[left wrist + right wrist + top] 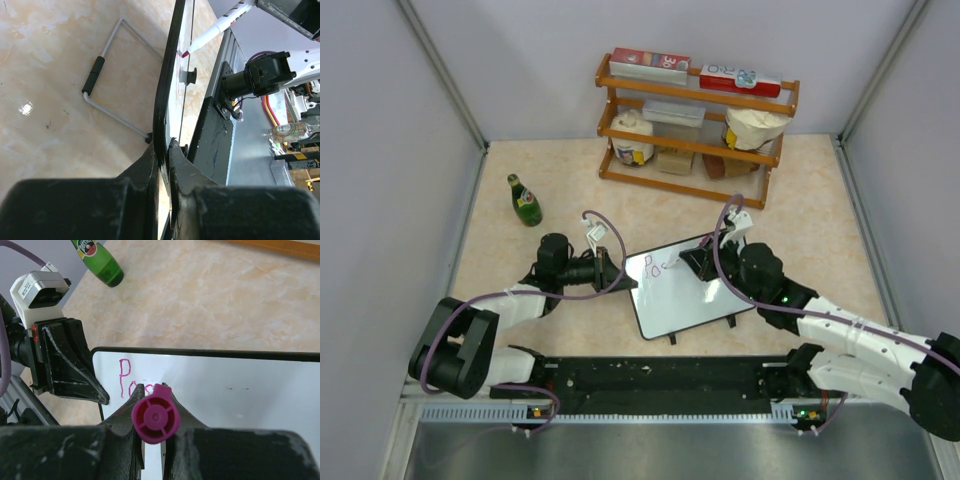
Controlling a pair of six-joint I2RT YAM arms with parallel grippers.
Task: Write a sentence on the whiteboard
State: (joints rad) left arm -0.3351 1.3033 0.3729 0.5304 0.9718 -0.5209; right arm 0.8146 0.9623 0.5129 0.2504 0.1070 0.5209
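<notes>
Whiteboard [685, 290] is showing a smooth glossy white face, with the frame looking like matt black plastic. Table [45, 60] is reading as polished beige marble-look, throwing glare. Wire stand [93, 75] is looking like bare metal with a matt black sleeve. Marker [155, 419] end is showing glossy magenta plastic. Left gripper [164, 146] and right gripper [152, 390] are showing scuffed matt black plastic. Bottle [526, 200] is gleaming like green glass. Rack [680, 187] is looking like varnished wood.

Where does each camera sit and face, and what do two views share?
Top external: above and behind, facing down on the table; left arm, right arm show.
Left wrist: looks along the left pincer, clamping the whiteboard edge.
Right wrist: looks past the right pincer, gripping the marker, onto the writing.
Wrist views share whiteboard and marker.
</notes>
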